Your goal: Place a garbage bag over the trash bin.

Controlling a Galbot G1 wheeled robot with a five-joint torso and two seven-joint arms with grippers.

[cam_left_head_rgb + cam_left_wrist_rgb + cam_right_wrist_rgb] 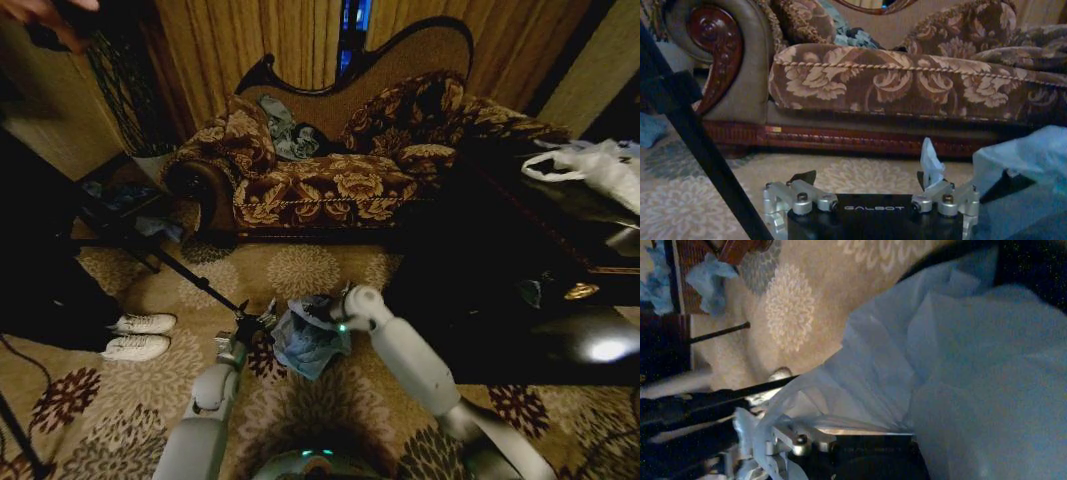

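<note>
Bag draped at the bin, fitting unfinished

At lower centre, the garbage bag (308,338) is touching the left gripper (870,192), jaws spread, and bunched against the right gripper (335,312), whose grip cannot be judged; the trash bin (318,312) is largely hidden.

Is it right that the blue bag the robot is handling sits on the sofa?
Not quite. The head view shows the blue bag up over the patterned carpet in front of the sofa, between the left claw and the right claw.
</note>
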